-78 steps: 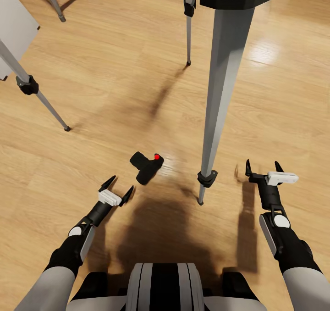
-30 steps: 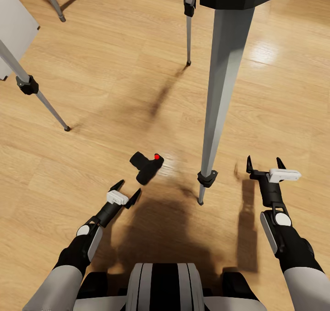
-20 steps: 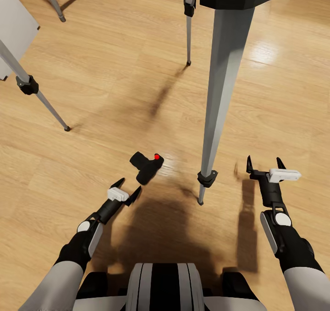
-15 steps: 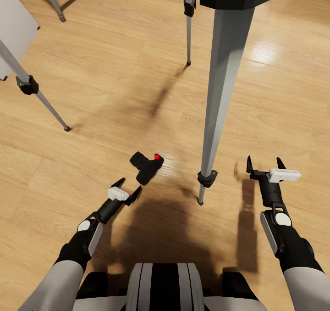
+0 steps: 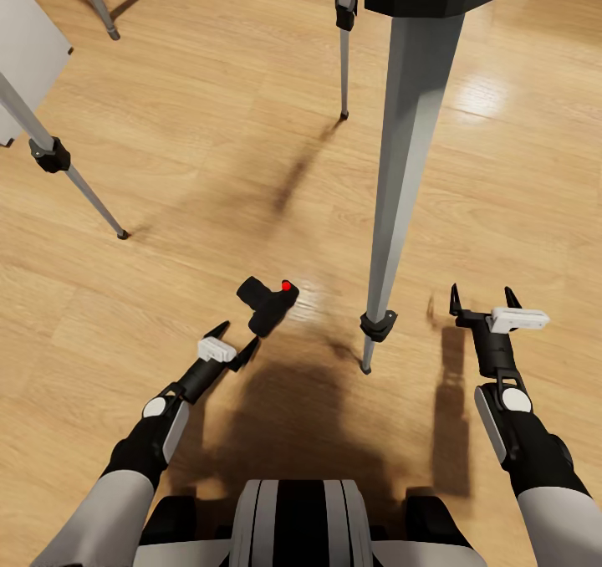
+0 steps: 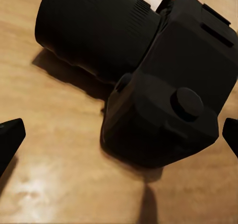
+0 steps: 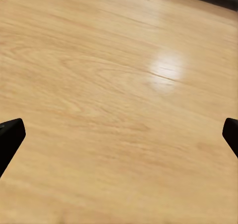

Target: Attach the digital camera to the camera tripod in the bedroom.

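**Left gripper poised at the camera on the bedroom floor**

Nearest the robot, the left gripper (image 5: pixel 229 345) reaches forward low over the floor (image 5: pixel 209 132), its fingers spread apart with nothing between them, the tips just short of the digital camera (image 5: pixel 267 303). The right gripper (image 5: pixel 483 303) hangs off to the right, fingers also apart and empty, above bare planks.

The camera lies on the wood floor, just left of the nearest leg of the camera tripod (image 5: pixel 410 132). In the left wrist view the digital camera (image 6: pixel 148 80) looms close between the open fingertips. Its long axis runs from body to lens, and the lens points away and to the left, with the red button at the far side.

Beyond it, the tripod's other two legs stand well apart on the floor, its black head overhead.

Judging by this, the task is at an early stage: the camera is not yet grasped, and lifting and mounting remain
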